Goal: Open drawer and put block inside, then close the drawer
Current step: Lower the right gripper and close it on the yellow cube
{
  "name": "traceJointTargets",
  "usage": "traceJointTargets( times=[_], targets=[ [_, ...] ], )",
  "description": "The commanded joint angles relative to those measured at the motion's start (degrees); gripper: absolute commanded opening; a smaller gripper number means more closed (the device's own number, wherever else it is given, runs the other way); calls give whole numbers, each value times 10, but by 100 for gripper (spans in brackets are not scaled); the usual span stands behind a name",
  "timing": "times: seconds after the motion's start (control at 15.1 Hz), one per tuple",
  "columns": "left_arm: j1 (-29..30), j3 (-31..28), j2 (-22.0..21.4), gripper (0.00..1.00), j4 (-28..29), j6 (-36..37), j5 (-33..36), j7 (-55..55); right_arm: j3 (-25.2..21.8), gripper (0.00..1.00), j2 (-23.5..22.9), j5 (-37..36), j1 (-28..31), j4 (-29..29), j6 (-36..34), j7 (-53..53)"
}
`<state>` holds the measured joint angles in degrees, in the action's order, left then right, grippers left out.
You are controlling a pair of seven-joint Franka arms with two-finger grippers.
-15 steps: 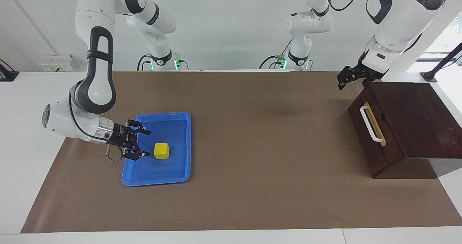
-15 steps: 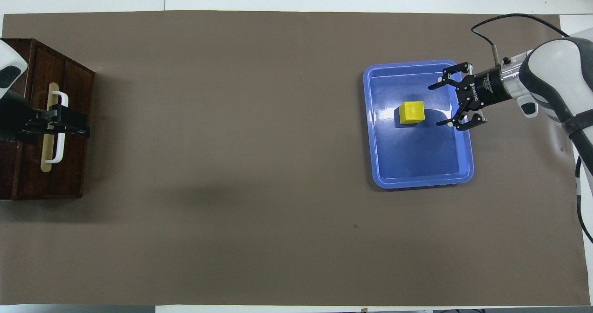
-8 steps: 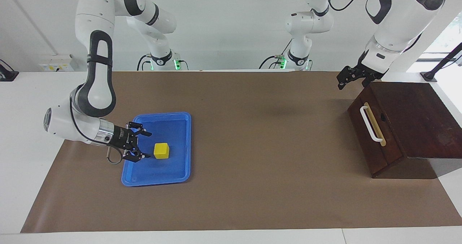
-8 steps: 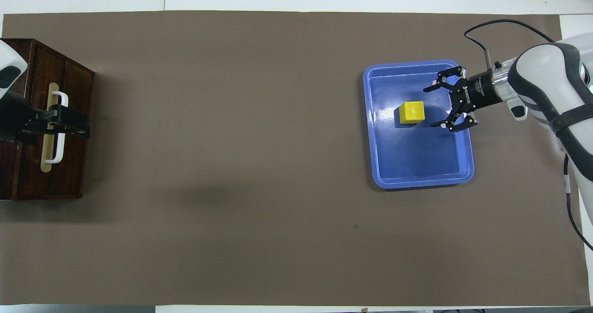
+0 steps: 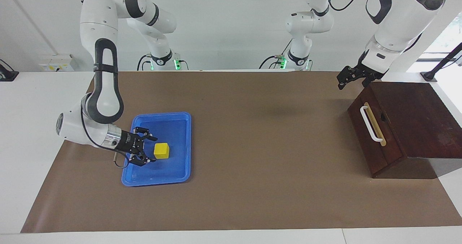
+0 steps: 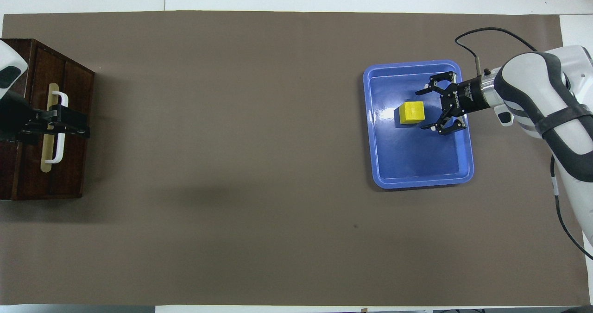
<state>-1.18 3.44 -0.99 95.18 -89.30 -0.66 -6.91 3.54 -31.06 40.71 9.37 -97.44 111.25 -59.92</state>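
The yellow block [image 5: 161,151] lies in the blue tray [image 5: 173,128], toward the right arm's end of the table. My right gripper [image 5: 152,149] is open and low in the tray. Its fingers stand on either side of the block's edge and do not grip it. In the overhead view the right gripper [image 6: 422,110] is beside the block [image 6: 412,111]. The drawer [image 5: 361,132] is closed in the dark brown box, and its white handle [image 5: 371,124] is free. My left gripper [image 5: 343,81] hangs open in the air over the drawer's front [image 6: 74,165] and touches nothing.
The blue tray [image 6: 417,160] holds only the block. The brown box [image 5: 415,117] stands at the left arm's end of the table. Brown paper [image 5: 270,146] covers the table between tray and box.
My right gripper has moved over the tray's rim and in toward the block, still open. The left arm, the block and the drawer have not moved.
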Motion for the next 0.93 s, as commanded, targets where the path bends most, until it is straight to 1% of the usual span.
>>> traceJointTargets(
  times=[0.0,0.86],
  targets=[
    [0,-3,-8,100,1,0,-7,1,2,100,8,18,-6,-18,13,20],
    [0,-3,-8,100,1,0,-7,1,1,100,8,16,0,-10,14,24]
  ],
)
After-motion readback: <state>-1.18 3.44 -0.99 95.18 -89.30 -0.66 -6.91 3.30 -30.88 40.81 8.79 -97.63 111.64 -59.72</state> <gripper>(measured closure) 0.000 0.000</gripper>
